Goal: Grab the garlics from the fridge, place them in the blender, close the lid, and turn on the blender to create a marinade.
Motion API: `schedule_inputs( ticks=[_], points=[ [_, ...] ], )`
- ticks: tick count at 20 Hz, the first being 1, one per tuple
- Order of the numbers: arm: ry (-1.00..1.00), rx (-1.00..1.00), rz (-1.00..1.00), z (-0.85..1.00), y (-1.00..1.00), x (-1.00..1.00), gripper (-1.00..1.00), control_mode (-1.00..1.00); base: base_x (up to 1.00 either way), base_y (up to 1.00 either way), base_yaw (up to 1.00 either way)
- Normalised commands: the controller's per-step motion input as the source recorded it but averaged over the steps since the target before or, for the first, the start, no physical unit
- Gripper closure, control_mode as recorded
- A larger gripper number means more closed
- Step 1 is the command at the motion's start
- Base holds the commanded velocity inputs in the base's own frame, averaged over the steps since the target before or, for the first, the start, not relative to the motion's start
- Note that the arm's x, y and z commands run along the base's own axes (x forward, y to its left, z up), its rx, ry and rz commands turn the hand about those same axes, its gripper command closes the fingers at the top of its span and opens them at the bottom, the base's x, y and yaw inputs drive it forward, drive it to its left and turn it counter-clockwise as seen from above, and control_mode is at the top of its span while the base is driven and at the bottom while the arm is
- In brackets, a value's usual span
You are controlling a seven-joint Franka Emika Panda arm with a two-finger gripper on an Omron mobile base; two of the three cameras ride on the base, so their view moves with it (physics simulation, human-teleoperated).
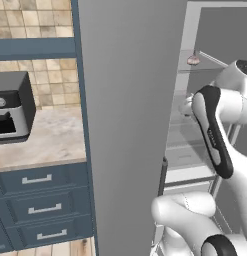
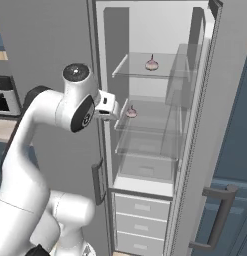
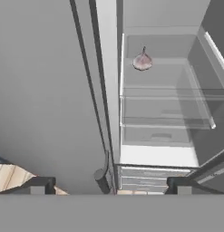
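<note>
a: at the bottom of the hand view the two fingertips (image 3: 37, 185) stand far apart, with nothing between them. the gripper (image 3: 108, 186) is spread wide and empty, just outside the open fridge (image 2: 160, 30).

b: where are the garlics?

a: one garlic (image 2: 131, 112) lies on the middle clear shelf (image 2: 145, 125), near its front left edge, close to the hand. a second garlic (image 2: 151, 63) sits on the upper shelf (image 2: 160, 72), further back. both are well apart from the fingertips.

b: so how to take the near one well?

a: i think the hand should go in level, between the two shelves, and keep the fingers wide until the bulb is between them. it is small and round, so it may roll if one finger pushes it first. the closed left door (image 2: 45, 50) is just beside the arm, so there is little room on that side.

b: and around the fridge?

a: left of it is a pale stone counter (image 1: 50, 140) with a black-and-silver appliance (image 1: 12, 107), blue drawers (image 1: 42, 205) below, beige tiles (image 1: 40, 20) behind. the right door (image 2: 230, 125) stands open.
</note>
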Motion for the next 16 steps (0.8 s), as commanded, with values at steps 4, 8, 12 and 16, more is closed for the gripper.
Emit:
schedule_inputs(
  ticks=[4,8,12,16],
  points=[
    [0.02,0.02,-0.19,0.57,-0.77,0.41,-1.00,-1.00,0.00,0.00,0.00],
    [-0.01,0.01,-0.27,0.74,-0.16,0.93,-1.00,-1.00,0.00,0.00,0.00],
    [-0.07,0.03,-0.07,0.29,-0.31,0.81,-1.00,-1.00,0.00,0.00,0.00],
    [-0.16,0.17,0.00,0.00,-0.65,0.18,-1.00,-1.00,0.00,0.00,0.00]
  ],
)
